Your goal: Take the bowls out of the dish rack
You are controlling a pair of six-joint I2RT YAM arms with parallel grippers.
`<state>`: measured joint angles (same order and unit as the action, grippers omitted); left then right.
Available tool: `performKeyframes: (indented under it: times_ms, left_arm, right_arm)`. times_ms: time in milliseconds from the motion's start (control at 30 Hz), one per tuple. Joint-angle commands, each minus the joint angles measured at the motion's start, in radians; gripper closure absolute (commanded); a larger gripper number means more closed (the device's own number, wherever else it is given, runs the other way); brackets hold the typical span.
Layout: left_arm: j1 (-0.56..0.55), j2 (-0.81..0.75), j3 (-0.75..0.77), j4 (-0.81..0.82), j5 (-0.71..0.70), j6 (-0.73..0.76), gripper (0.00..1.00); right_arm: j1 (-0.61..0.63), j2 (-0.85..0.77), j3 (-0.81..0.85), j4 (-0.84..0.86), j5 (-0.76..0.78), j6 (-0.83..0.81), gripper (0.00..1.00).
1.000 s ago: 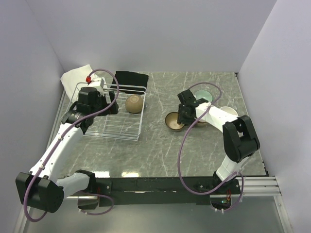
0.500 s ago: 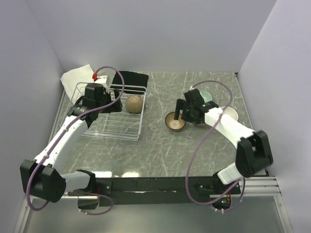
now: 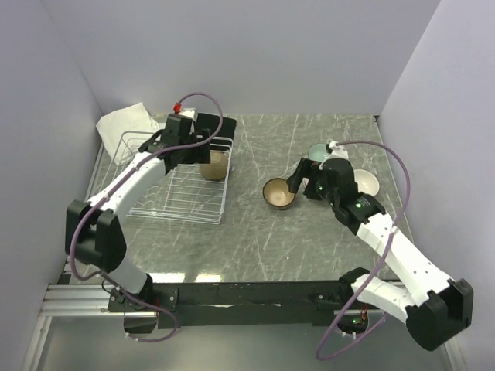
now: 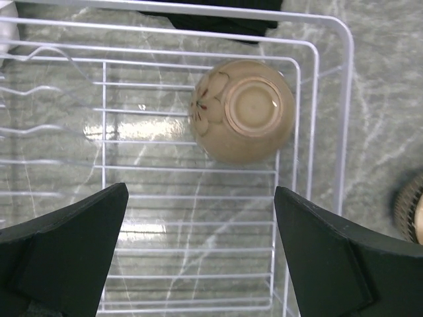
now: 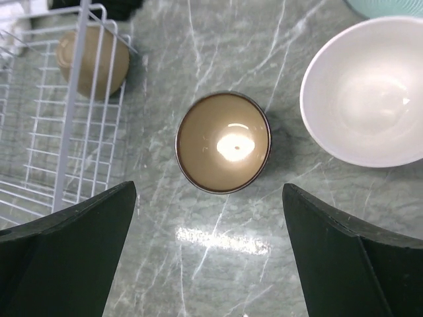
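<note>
The beige bowl (image 4: 243,111) sat upside down in the dish rack (image 4: 344,105), at twelve o'clock from the left gripper's (image 4: 200,191) wide jaws. The right gripper (image 5: 209,187), wide too, was farther away.

Top external: we look down from above and behind the arm bases toward the far wall, far enough back to take in the whole table (image 3: 255,247).
Left wrist: we look almost straight down, close over the dish rack (image 4: 344,99), with the left gripper (image 4: 201,191) framing the bottom corners.
Right wrist: we look down from a little farther off at the table, with the right gripper (image 5: 209,187) at the bottom corners and the brown bowl (image 5: 223,142) in the centre.
Shared by all three: the overturned beige bowl (image 4: 242,111) in the rack's far right corner.
Shared by both wrists: we also catch the brown bowl at the left wrist's right edge.
</note>
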<state>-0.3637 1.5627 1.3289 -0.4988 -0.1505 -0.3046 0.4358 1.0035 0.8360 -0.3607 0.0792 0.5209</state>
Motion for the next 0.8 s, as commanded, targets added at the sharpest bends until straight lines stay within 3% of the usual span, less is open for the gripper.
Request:
performKeyframes:
  times_ms: [0, 467, 767]
  left_arm:
    - [-0.009, 0.071, 0.085, 0.005, -0.093, 0.032, 0.01]
    - [-0.009, 0.319, 0.210, 0.039, -0.167, 0.033, 0.01]
    - [0.000, 0.309, 0.110, 0.040, -0.277, 0.053, 0.01]
  right_arm:
    - [0.001, -0.092, -0.031, 0.072, 0.048, -0.022, 0.00]
    - [0.000, -0.131, -0.060, 0.046, 0.050, -0.038, 0.00]
    - [0.001, -0.089, -0.046, 0.052, 0.028, -0.053, 0.00]
